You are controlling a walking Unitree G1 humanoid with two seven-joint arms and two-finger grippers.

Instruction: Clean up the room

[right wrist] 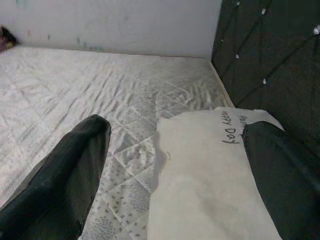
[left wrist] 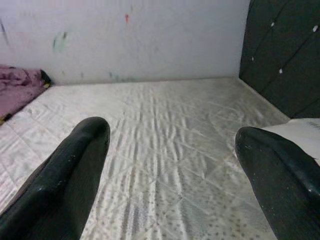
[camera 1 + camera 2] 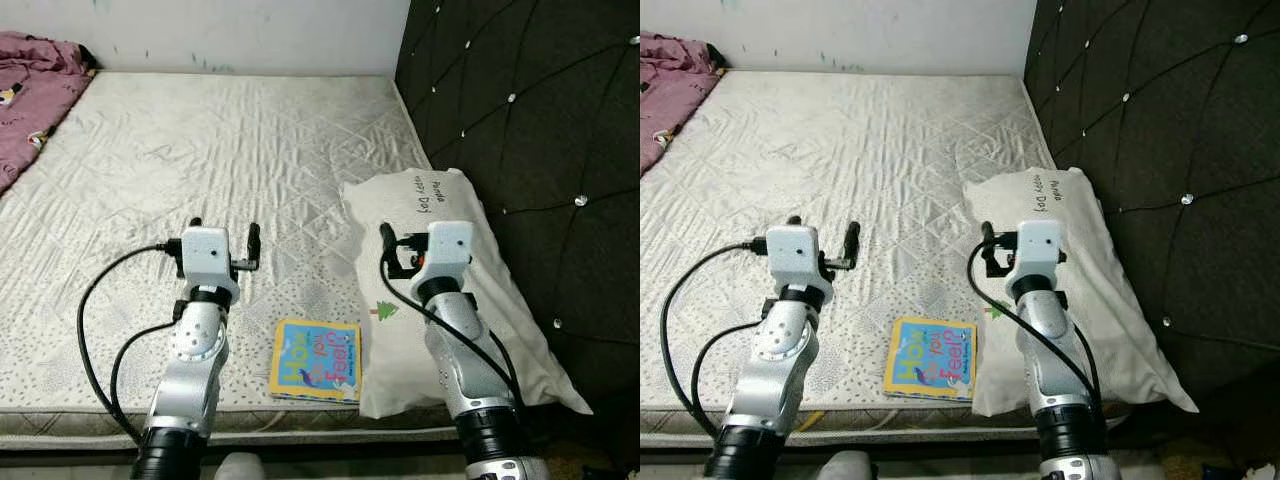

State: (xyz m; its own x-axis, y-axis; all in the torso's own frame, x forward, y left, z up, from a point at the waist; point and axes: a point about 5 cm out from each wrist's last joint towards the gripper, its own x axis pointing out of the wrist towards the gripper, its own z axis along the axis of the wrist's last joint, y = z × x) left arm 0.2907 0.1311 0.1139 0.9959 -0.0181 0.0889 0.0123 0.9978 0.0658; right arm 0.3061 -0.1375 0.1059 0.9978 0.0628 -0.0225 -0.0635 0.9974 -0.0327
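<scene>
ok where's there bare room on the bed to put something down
The widest free patch is the middle of the mattress, bordered by the pink blanket on the robot's left, the wall at the far end and the headboard on its right. The near right corner is crowded: pillow along the headboard, book against it. Both grippers, left and right, hover open there.

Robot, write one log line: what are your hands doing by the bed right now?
left gripper: open, above mattress | right gripper: open, above pillow | book: flat at mattress edge, beside pillow, untouched
</scene>
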